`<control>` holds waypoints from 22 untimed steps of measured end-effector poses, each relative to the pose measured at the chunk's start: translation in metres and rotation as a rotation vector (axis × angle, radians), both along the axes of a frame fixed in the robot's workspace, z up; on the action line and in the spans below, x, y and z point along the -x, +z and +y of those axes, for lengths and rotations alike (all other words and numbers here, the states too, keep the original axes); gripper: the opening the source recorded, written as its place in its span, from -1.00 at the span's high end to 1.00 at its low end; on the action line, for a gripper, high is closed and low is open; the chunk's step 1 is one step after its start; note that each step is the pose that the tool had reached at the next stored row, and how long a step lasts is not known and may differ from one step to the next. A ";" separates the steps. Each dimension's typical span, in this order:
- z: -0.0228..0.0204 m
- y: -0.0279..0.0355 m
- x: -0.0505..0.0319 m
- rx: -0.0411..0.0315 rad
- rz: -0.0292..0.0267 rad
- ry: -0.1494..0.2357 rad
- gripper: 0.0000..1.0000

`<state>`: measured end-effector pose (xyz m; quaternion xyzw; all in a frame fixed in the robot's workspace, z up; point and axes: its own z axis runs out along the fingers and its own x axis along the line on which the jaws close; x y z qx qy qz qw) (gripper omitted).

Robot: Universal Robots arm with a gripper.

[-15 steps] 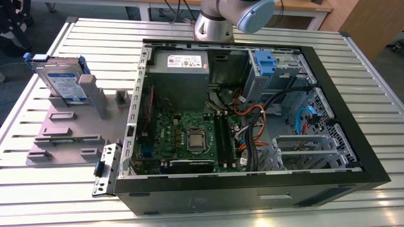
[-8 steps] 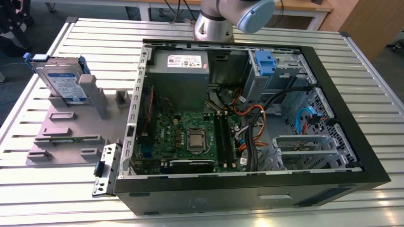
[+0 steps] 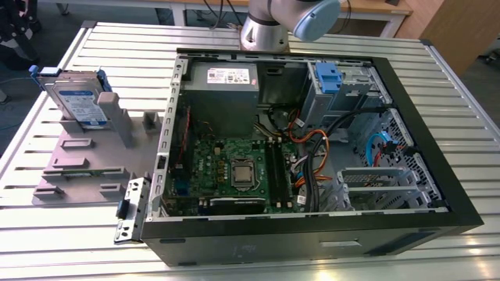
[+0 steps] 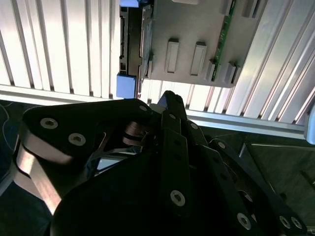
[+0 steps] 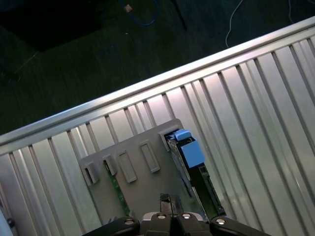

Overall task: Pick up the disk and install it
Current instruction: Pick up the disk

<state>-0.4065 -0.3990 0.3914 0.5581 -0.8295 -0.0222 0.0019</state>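
Observation:
The disk [image 3: 78, 100] stands on edge in a grey holder [image 3: 86, 158] on the slatted table, at the exterior view's left, beside the open computer case [image 3: 312, 146]. Its silver face carries a white-and-blue label, and a blue carrier frames it. In both wrist views I look down on the disk's thin edge [image 5: 197, 179] [image 4: 132, 39] with the blue carrier end [image 5: 189, 150] [image 4: 126, 86]. My gripper [image 5: 165, 199] [image 4: 167, 98] hangs above the holder, a little to the side of the disk and apart from it. Its fingers are together with nothing between them.
The case holds a green motherboard [image 3: 234, 170], a grey power supply [image 3: 222, 88], cables, and a drive bay with a blue latch [image 3: 328, 76] at its far corner. The arm's base [image 3: 266, 29] stands behind the case. The table edge [image 5: 147, 86] and dark floor lie beyond the holder.

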 end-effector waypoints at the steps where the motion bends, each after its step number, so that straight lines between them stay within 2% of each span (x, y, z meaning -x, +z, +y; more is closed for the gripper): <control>1: 0.0000 0.0000 0.0000 0.0000 0.0000 0.002 0.79; 22: 0.0000 0.0000 -0.0002 0.0000 0.0000 0.049 0.79</control>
